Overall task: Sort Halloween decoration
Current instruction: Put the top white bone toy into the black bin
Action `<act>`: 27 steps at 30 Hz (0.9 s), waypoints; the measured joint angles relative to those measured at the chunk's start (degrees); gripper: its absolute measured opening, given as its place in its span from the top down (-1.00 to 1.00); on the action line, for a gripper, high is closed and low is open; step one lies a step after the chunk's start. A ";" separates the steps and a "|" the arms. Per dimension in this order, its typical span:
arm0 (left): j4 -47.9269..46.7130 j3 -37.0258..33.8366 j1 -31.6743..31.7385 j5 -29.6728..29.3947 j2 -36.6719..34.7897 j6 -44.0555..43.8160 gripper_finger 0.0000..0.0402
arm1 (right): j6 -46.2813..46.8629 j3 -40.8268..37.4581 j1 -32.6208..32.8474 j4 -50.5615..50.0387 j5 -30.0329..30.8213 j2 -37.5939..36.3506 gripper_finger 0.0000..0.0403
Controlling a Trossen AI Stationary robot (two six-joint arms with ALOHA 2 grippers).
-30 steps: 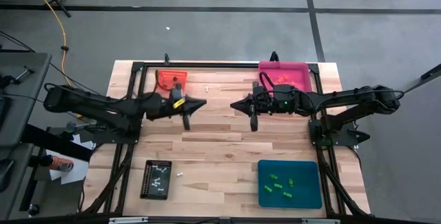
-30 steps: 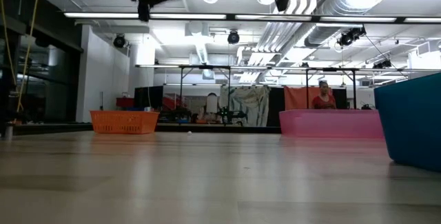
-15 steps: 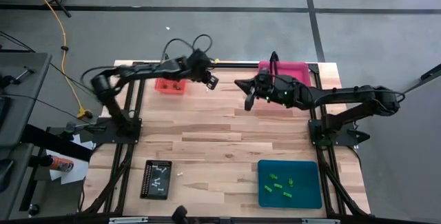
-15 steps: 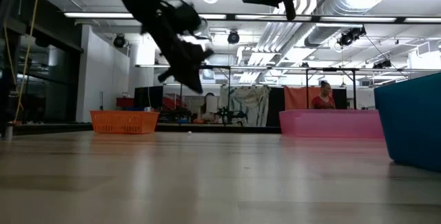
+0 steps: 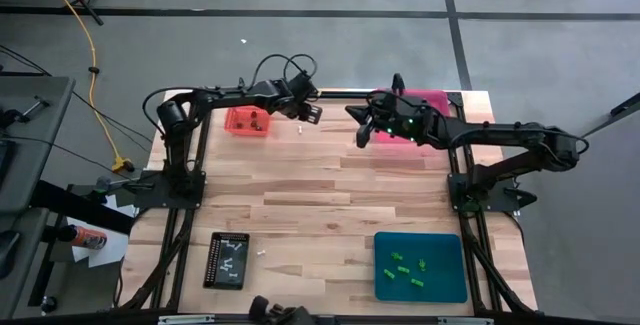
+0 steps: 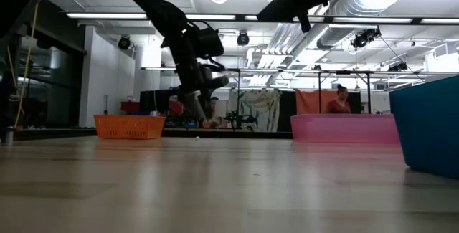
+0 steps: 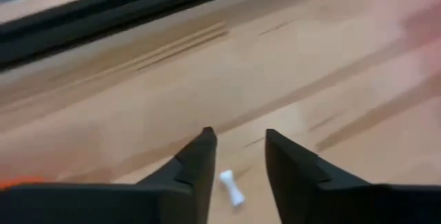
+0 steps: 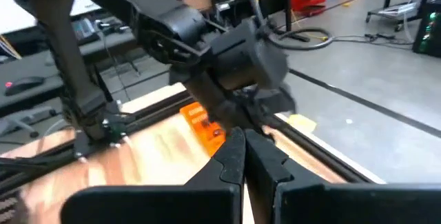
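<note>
Left claw (image 7: 236,141) lowered, parted over white trinket (image 7: 231,186), right claw (image 8: 245,143) closed

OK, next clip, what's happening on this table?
A two-arm robot is sorting tiny Halloween trinkets into coloured trays. The left gripper hangs with its fingers apart over a small white bone-shaped trinket lying on the wood near the orange tray; nothing is held yet. The right gripper is shut and empty, by the pink tray. Green pieces already lie in the teal tray.
</note>
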 joint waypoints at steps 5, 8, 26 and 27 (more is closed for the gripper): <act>-2.62 -0.42 -0.08 -1.27 0.74 -5.73 0.24 | 0.15 0.00 -2.26 -0.18 0.03 0.00 1.00; -2.50 -0.66 -0.46 -0.81 2.32 -7.40 0.18 | 1.85 0.00 -3.68 -0.24 0.05 0.00 1.00; -3.43 -0.91 -4.05 0.99 6.64 -9.88 0.37 | 4.75 -0.02 -5.49 -0.25 0.06 0.00 1.00; -3.49 -1.05 -4.14 1.04 6.62 -9.89 0.42 | 4.69 0.00 -5.49 -0.30 0.08 0.00 1.00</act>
